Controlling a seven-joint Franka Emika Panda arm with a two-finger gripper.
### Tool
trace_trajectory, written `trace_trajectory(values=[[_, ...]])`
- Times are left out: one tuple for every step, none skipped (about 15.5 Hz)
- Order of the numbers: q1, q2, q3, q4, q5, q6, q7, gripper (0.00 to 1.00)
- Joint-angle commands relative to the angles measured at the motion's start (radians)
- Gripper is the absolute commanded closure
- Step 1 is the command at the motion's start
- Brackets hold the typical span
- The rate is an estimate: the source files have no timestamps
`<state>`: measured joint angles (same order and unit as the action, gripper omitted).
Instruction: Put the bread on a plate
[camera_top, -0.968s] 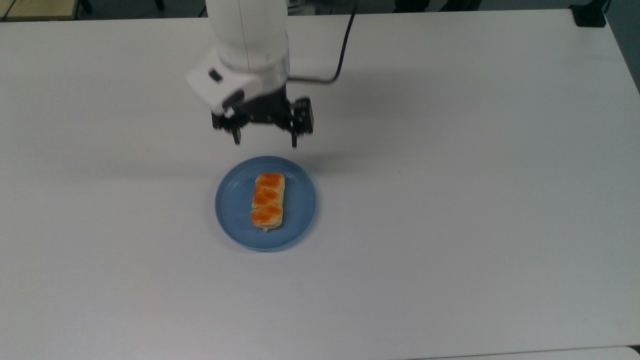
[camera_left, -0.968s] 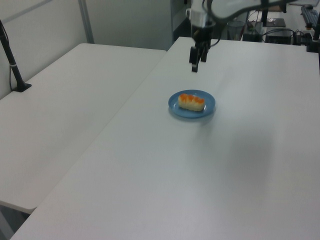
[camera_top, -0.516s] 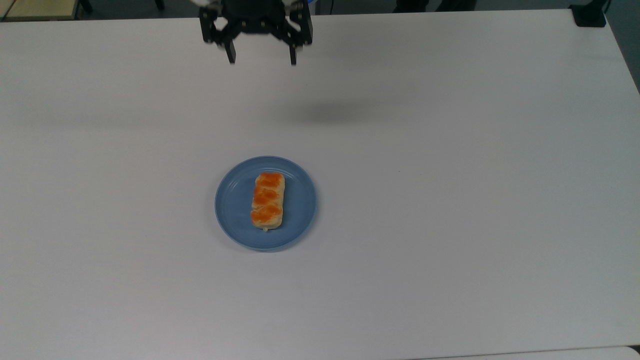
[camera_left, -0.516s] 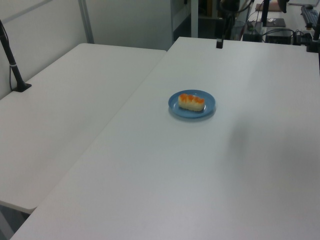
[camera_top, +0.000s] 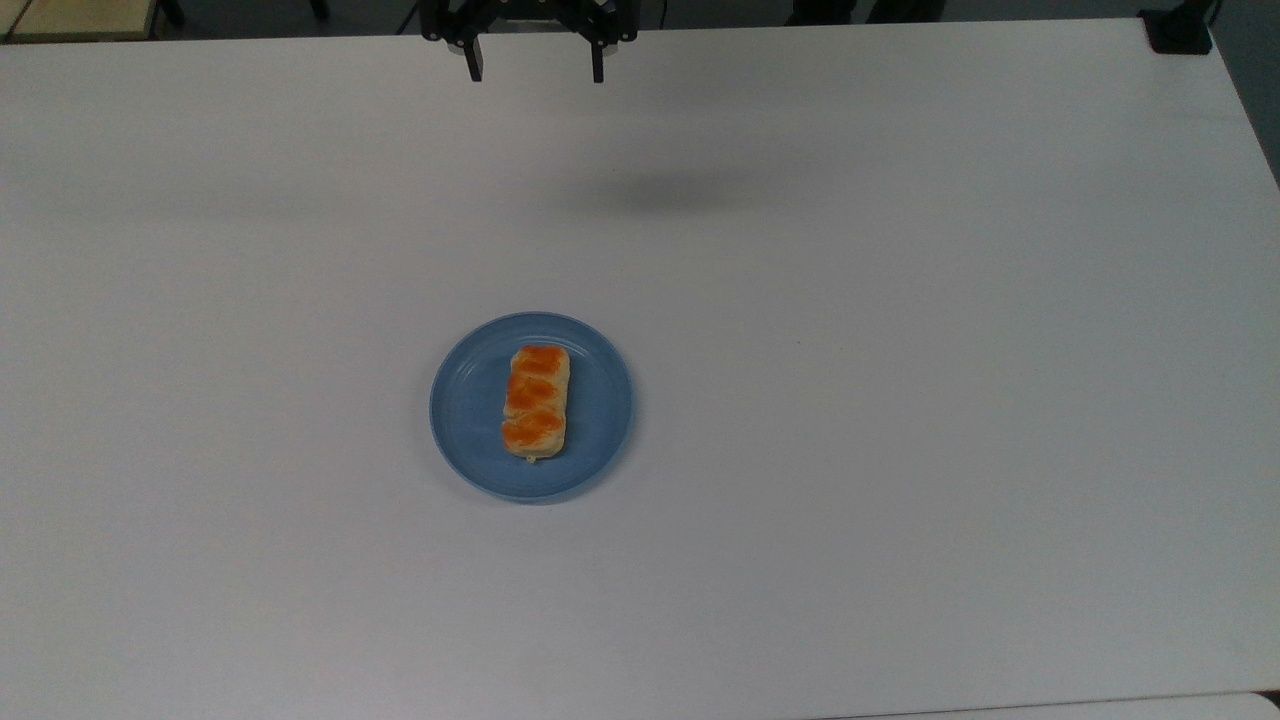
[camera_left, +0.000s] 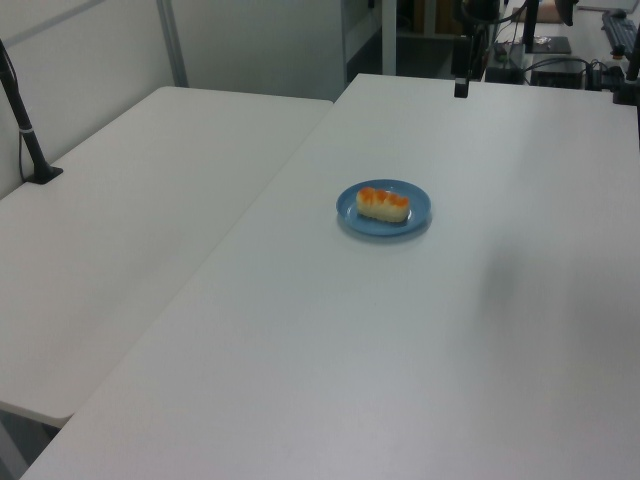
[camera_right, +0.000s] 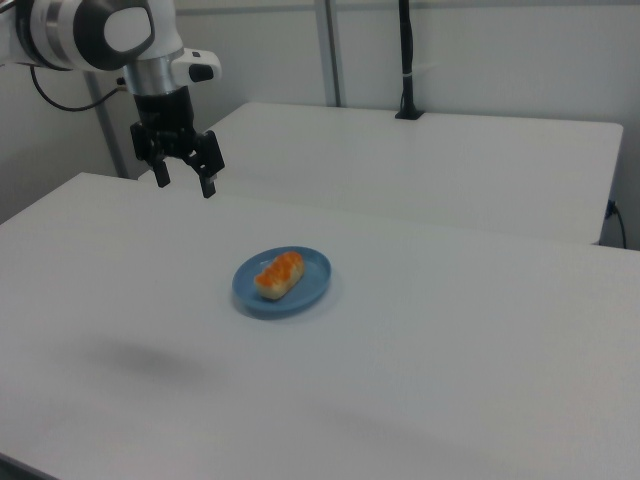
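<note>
The bread (camera_top: 536, 401), a pale roll with three orange-brown patches, lies lengthwise on the round light-blue plate (camera_top: 470, 420) near the table's middle. The left view shows the bread (camera_left: 383, 203) resting on the plate (camera_left: 412, 222), and so does the right view, with the bread (camera_right: 278, 274) across the plate (camera_right: 313, 276). My gripper (camera_top: 534, 70) hangs high above the table at the top view's upper edge, far from the plate, open with nothing between its fingers. It also appears as the gripper (camera_right: 186, 181) in the right view and the gripper (camera_left: 460, 88) in the left view.
The white table (camera_top: 900, 400) is bare all round the plate. A second white table (camera_left: 140, 220) adjoins it on the left view's left, with a black post (camera_left: 25, 130) clamped at its edge. A black clamp (camera_top: 1178, 30) sits at the top view's upper right corner.
The open gripper has risen from just behind the plate and drawn back to the table's far edge. The bread and plate have stayed still.
</note>
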<state>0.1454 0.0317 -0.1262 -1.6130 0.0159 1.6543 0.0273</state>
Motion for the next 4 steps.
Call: trace_trajectory(values=[[-0.018,-0.024,0.011,-0.033,-0.017,0.007,0.013,0.0],[-0.018,-0.024,0.011,-0.033,-0.017,0.007,0.013,0.0],[-0.018,-0.024,0.011,-0.033,-0.017,0.009,0.013,0.0],[-0.018,-0.024,0.011,-0.033,-0.017,0.009,0.013,0.0]])
